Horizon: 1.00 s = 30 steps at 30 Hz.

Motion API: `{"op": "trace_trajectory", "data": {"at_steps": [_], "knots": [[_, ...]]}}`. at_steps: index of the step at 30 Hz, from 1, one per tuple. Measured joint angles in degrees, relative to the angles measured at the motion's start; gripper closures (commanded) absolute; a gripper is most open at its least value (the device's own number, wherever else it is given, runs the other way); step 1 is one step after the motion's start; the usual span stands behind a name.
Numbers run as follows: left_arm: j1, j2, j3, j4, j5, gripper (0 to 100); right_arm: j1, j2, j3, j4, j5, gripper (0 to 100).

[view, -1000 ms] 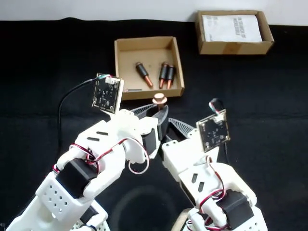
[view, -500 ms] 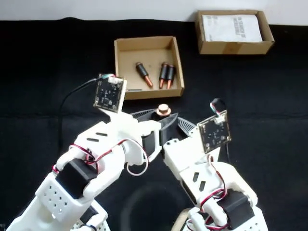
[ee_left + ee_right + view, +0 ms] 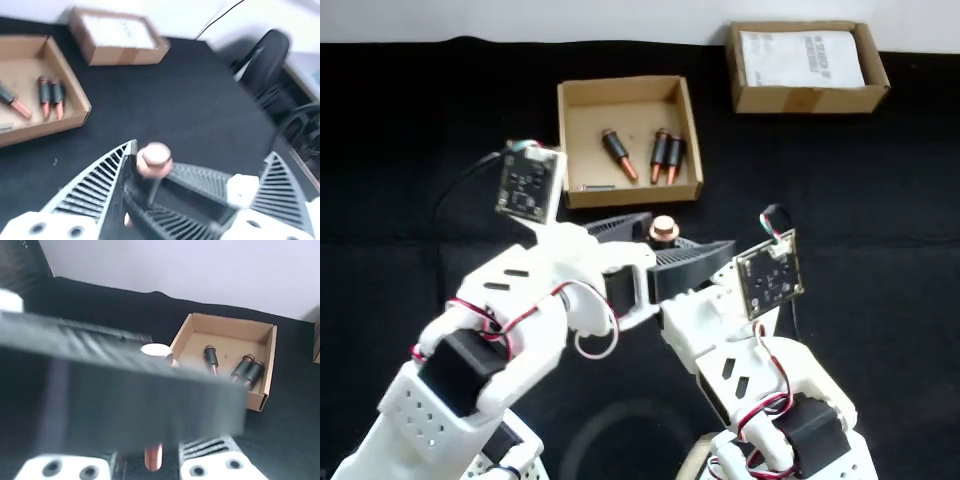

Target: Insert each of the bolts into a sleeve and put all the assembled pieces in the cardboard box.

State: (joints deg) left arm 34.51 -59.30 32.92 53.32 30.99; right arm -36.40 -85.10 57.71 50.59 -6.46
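High view: bolt upright between both grippers, cardboard box at 12 o'clock

Reads as copper head up, long axis vertical, thread end down; seemingly a dark sleeve already on the shank under the head, cannot confirm. Pinched low by the right gripper, jaws narrow, thread end poking out between them in the right wrist view; upper part masked there by a blurred dark bar, probably part of the other arm. Bracketed by the left gripper, jaws spread wide, holding nothing; head just beside one jaw, well apart from the other. Flanked by the left arm from 7 o'clock and the right arm from 5 o'clock; equally near, so no reach advantage either way.

Looks like a handover or a carry next; turns on keeping that axis vertical and closing across the shank, not along it. From the bolt, box opening toward 12 o'clock, near, across the black table; three finished pieces lying flat inside, two side by side toward the 3 o'clock wall, one nearer centre. Second box with a paper sheet off at 1 o'clock, well apart; not the target, judging by contents.
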Motion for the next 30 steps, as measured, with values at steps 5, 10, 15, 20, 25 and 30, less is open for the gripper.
{"op": "trace_trajectory", "data": {"at_steps": [5, 10, 15, 20, 25, 30], "knots": [[-5.01, -0.18, -5.54, 0.00, 0.00, 62, -0.18, 0.09, 1.67, 0.00, 0.00, 99.2], [-16.62, -0.26, -3.08, 0.53, 0.00, 83, -0.18, 0.09, 1.67, 0.00, 0.00, 99.2], [-30.42, -0.26, 8.62, 1.23, 0.09, 98, 0.09, 0.09, 1.05, 0.00, 0.00, 99.2], [-35.25, -0.18, 22.68, 1.23, -0.35, 99, 3.96, 7.47, -4.57, -2.37, 0.00, 99.2], [-35.96, -0.18, 36.31, -4.92, -4.31, 99, 6.51, 28.92, -18.90, -4.22, 0.00, 99.2], [-36.04, -0.18, 45.10, -10.02, -4.66, 99, 6.68, 54.86, -39.12, -4.31, 0.00, 99.2]]}}
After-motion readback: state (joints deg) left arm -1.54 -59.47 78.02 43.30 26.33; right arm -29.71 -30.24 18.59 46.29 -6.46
